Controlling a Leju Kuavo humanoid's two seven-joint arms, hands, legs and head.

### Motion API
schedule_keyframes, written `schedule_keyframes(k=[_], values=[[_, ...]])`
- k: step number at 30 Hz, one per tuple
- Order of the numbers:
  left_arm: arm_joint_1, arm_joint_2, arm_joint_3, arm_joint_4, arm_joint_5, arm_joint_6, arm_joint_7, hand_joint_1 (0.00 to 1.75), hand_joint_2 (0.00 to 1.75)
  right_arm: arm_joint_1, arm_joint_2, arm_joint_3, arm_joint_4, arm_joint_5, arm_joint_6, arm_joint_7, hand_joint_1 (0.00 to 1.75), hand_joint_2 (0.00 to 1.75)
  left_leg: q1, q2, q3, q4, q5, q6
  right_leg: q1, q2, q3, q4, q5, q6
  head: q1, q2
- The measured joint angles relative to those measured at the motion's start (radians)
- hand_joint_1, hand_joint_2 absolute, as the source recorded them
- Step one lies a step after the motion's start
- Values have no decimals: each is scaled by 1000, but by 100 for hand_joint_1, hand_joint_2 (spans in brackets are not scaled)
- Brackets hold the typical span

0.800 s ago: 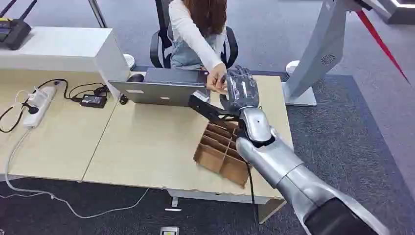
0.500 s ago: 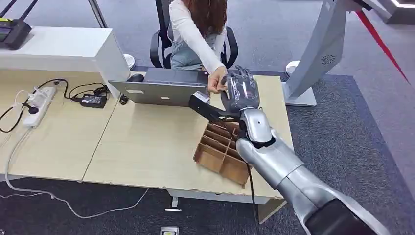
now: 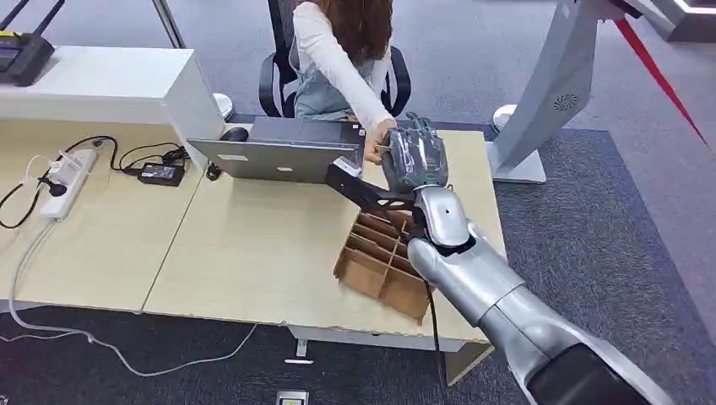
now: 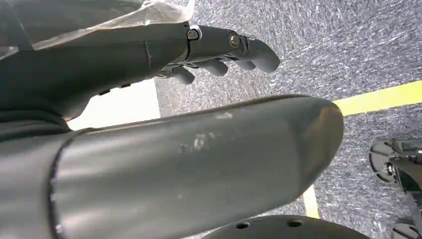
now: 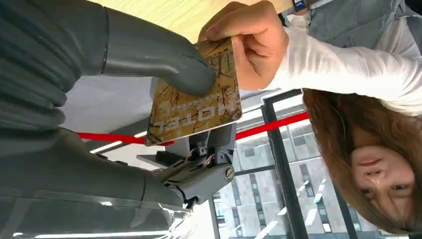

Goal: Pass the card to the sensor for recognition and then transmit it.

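My right hand (image 3: 414,156) is raised over the far side of the desk, just right of the laptop. Up close, its thumb (image 5: 164,62) presses a brown card (image 5: 199,107) printed "HOTEL" against its fingers. A person's hand (image 5: 249,42) pinches the card's other end; from the head view that hand (image 3: 376,145) meets mine. A black sensor device (image 3: 355,187) on a bracket sits just left of my right wrist. My left hand (image 4: 219,47) hangs over the carpet, fingers loosely bent and holding nothing.
A seated person in a white sleeve (image 3: 333,59) reaches across the desk (image 3: 253,245). A grey laptop (image 3: 279,152) lies at the far edge. A cardboard divider tray (image 3: 380,261) sits under my right forearm. A power strip (image 3: 63,181) and cables lie left.
My right hand has closed on the card. The person's hand has stayed at the card.
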Motion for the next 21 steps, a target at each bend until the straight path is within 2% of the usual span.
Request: schedule_keyframes(k=[21], values=[[0,3,-3,0,3,0,3,0,0,7,-2,-1,-16,-1,1,1,175,175,0,0,0,0,0,0,0,0,0,0,0,0,0,0]])
